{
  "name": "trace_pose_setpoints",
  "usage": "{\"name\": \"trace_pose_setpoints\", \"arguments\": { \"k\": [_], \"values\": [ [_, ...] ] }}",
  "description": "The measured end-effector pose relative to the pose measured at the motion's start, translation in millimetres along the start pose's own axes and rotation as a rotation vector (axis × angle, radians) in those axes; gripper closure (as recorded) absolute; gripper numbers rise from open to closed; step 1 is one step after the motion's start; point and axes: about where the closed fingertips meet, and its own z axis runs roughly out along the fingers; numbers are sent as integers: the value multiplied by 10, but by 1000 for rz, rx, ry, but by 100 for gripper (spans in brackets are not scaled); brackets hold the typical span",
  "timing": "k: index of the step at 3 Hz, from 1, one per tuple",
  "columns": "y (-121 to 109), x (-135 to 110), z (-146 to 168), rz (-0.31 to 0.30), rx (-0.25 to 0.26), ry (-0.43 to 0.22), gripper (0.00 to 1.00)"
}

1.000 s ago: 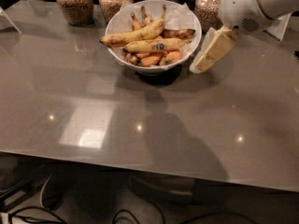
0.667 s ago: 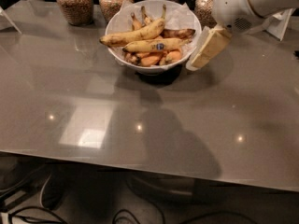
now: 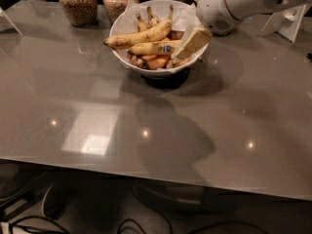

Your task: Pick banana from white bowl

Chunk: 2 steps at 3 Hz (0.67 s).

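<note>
The white bowl (image 3: 118, 27), lined with crumpled white paper, stands at the back middle of the grey table. In it lies the banana (image 3: 150, 48), nearly straight and yellow with a blue sticker. A longer curved banana (image 3: 139, 35) lies just behind it. Small orange-brown bananas (image 3: 155, 61) lie underneath. My gripper (image 3: 191, 43), cream-coloured on a white arm, reaches in from the upper right. It hangs over the bowl's right side, in front of the stickered banana's right end.
Two glass jars (image 3: 78, 4) of brown grain stand behind the bowl at the left. A white stand (image 3: 287, 19) is at the back right and another (image 3: 7, 21) at the far left. The table's front edge (image 3: 156, 172) runs across the lower frame.
My gripper has moved left, from beside the bowl's right rim to over the bowl's right side. The bananas have not moved.
</note>
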Motion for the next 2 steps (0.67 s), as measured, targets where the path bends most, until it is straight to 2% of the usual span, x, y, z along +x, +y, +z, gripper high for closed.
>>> {"name": "trace_pose_setpoints", "arguments": {
  "k": [1,2],
  "values": [
    [-16,11,214,8,10,-10,34],
    [-16,62,360,10,25,1,38]
  ]
}}
